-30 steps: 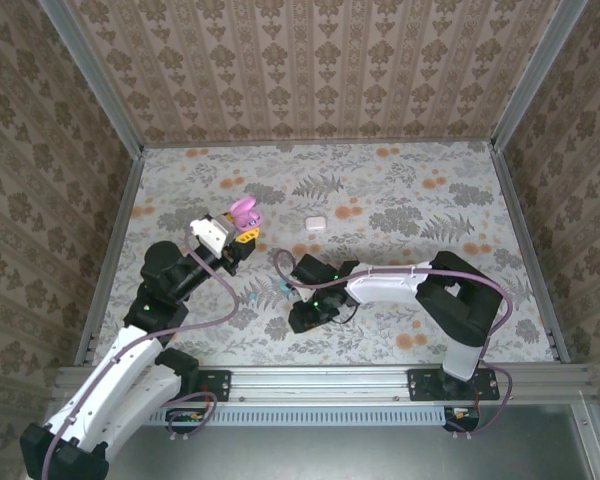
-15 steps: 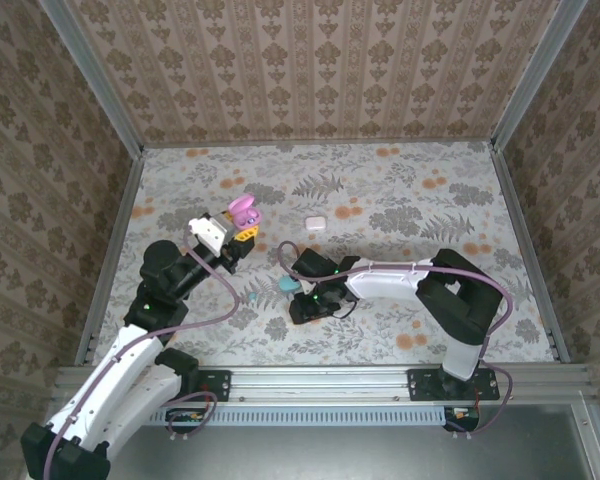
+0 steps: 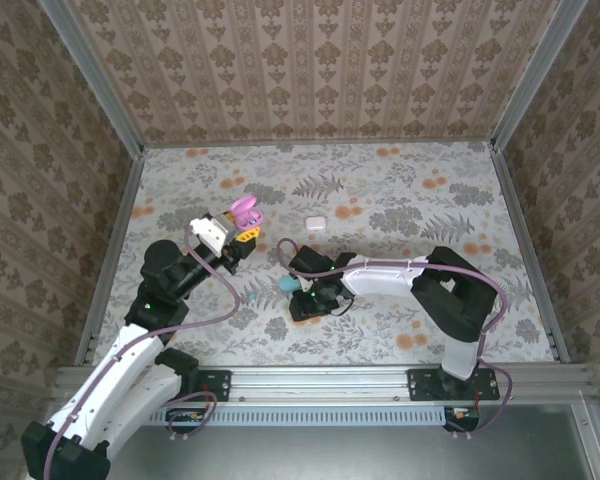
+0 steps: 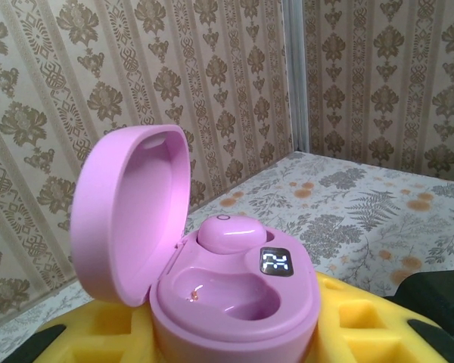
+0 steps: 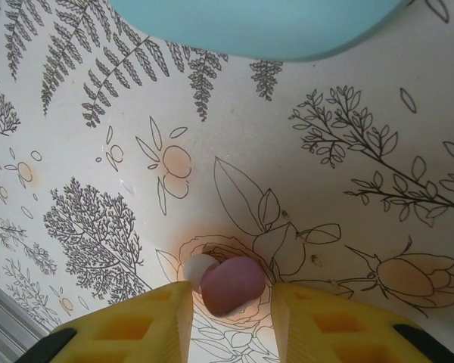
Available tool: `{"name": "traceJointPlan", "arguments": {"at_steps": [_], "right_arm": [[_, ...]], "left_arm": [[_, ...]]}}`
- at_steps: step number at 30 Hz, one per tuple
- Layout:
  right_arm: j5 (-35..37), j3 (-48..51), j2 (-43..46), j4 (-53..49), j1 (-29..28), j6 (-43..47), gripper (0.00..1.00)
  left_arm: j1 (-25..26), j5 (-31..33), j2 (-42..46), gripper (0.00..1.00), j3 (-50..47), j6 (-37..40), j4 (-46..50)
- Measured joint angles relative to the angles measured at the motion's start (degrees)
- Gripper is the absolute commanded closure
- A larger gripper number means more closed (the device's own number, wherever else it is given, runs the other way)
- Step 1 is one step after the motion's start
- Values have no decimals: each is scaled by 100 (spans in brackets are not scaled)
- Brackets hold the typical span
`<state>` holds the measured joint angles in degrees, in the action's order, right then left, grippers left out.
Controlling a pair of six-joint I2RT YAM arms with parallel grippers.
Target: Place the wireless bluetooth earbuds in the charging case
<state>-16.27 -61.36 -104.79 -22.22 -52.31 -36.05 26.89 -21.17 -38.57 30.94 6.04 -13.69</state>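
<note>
The right pincer [image 5: 231, 296], jaws apart, has been shifted astride the glossy magenta-pink earbud [image 5: 233, 281] for pickup; the open pink case [image 4: 212, 287] is clamped in the left pincer [image 4: 234, 336].

Top external: high, behind near edge, looks down over whole counter [image 3: 380, 190] to patterned walls [image 3: 310, 70]. Left wrist: close, roughly level, faces corner post [image 4: 293, 76] across open pink case [image 4: 234, 295]; top view shares that case. Right wrist: very close, looks down at counter between yellow fingers [image 5: 132, 329].
</note>
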Motion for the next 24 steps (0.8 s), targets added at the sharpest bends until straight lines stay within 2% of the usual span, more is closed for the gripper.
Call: {"name": "traceJointPlan", "arguments": {"at_steps": [7, 24], "right_arm": [[4, -286, -175, -348, -7, -26, 66], [175, -706, -400, -833, -96, -20, 68]], "left_arm": [[-184, -20, 0, 63, -20, -2, 0], [-188, -24, 4, 63, -31, -2, 0]]}}
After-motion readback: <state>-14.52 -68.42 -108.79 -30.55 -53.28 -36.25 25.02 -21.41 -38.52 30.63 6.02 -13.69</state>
